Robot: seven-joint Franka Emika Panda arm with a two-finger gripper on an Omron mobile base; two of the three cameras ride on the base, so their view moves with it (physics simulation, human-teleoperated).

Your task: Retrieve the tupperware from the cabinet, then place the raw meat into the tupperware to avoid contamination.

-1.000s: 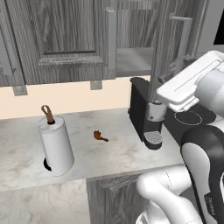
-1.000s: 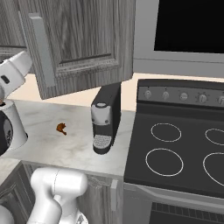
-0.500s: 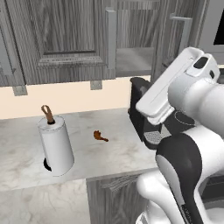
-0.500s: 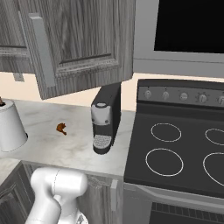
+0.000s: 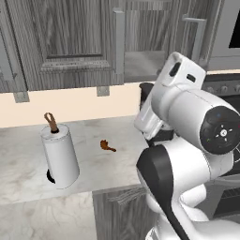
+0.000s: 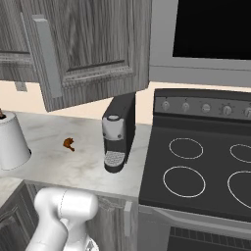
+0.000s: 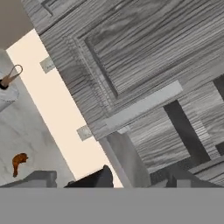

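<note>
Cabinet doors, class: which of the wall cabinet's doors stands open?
The door above the coffee machine, nearest the stove. It swings out from the front, baring the shelf behind; the door left of it lies flat, closed.

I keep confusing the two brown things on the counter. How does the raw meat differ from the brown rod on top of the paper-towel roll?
The raw meat lies flat on the bare counter; the brown rod stands tilted out of the top of the paper-towel roll. The raw meat is a short, lumpy orange-brown piece; the brown rod is thin, duller and ends in a loop. Both are small and brown, on the same counter.
</note>
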